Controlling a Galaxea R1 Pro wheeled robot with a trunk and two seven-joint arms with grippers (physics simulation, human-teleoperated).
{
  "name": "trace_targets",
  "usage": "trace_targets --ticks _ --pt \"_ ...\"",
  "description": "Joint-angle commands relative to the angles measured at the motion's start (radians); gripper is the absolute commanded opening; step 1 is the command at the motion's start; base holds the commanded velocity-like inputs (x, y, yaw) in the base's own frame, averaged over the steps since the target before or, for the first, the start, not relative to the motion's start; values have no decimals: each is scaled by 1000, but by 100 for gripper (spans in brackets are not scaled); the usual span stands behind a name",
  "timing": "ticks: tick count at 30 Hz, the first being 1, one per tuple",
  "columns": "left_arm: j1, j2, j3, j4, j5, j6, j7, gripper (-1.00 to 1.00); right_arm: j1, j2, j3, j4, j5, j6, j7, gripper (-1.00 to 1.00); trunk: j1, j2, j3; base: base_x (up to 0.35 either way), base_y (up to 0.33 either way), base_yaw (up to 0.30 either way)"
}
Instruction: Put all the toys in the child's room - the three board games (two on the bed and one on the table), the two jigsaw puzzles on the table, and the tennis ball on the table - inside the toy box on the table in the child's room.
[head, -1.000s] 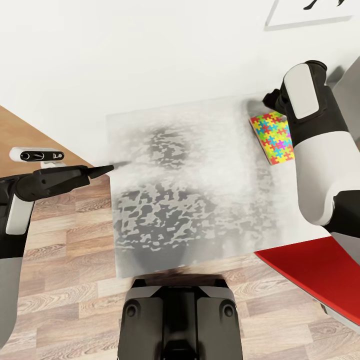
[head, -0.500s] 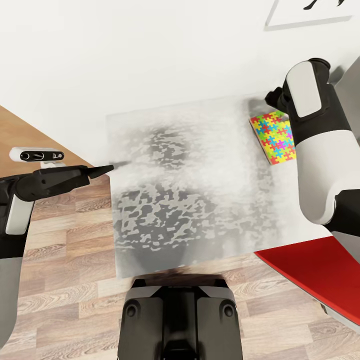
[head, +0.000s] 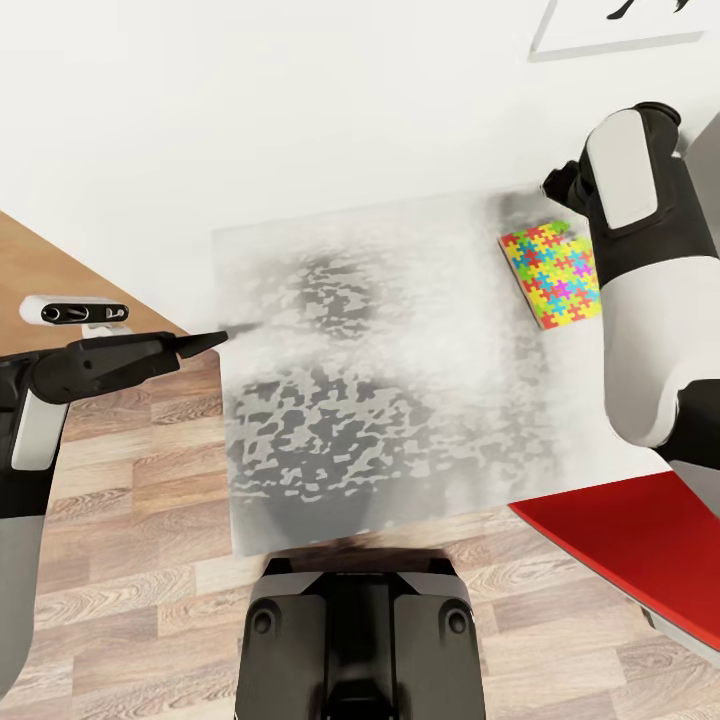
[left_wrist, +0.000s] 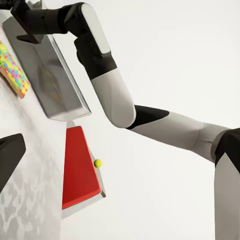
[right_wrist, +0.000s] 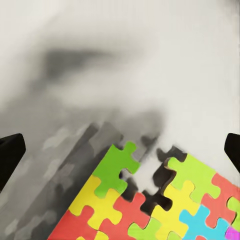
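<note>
Our right pincer (right_wrist: 120, 145), fingers spread wide and empty, hangs over the corner of a thin multicoloured jigsaw puzzle mat (head: 552, 275) lying flat on the mottled white counter (head: 380, 380). The left pincer (head: 205, 340) points idle at the counter's edge; we cannot tell its state. Our judgement: a mat this thin may slide or slip from the fingers.

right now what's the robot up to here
The right arm reaches over the white table, its end effector open above a corner of a jigsaw puzzle that lies flat on the table, not yet gripped. The left end effector hangs idle at the table's left edge. The left wrist view shows the grey toy box and the tennis ball.
</note>
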Motion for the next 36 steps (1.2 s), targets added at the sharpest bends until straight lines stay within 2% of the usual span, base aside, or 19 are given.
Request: trace_targets --ticks 1,6,12,23,36 --pt "0 0 0 0 0 11 -3 100 -1 -12 5 -3 -8 4 -8 100 1 -2 -1 0 0 0" --pt "0 1 0 0 0 11 -3 100 -1 -49 4 -10 -8 3 -7 100 1 -2 -1 0 0 0" --pt "0 1 0 0 0 11 -3 100 -1 -76 4 -16 -10 3 -6 100 1 -2 -1 0 0 0" --pt "0 1 0 0 0 11 -3 100 0 -87 5 -20 -11 3 -7 100 1 -2 -1 0 0 0" --pt "0 4 2 0 1 11 -3 100 7 -79 10 -20 -10 4 -9 100 1 -2 -1 0 25 0"
